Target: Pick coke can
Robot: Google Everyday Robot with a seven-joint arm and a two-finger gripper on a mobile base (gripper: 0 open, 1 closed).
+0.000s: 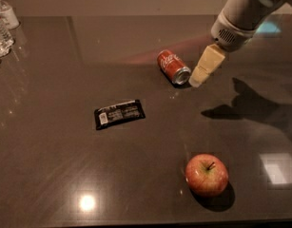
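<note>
The coke can (173,66) is red with white lettering and lies on its side on the dark table, silver end toward the front right. My gripper (197,80) comes in from the upper right on a white arm. Its cream-coloured fingers (206,65) point down and left, with the tip just right of the can's silver end. The gripper holds nothing.
A black snack bar wrapper (120,114) lies left of centre. A red-yellow apple (207,174) sits near the front. Clear plastic bottles (2,27) stand at the far left edge. The arm's shadow (250,106) falls on the table at the right.
</note>
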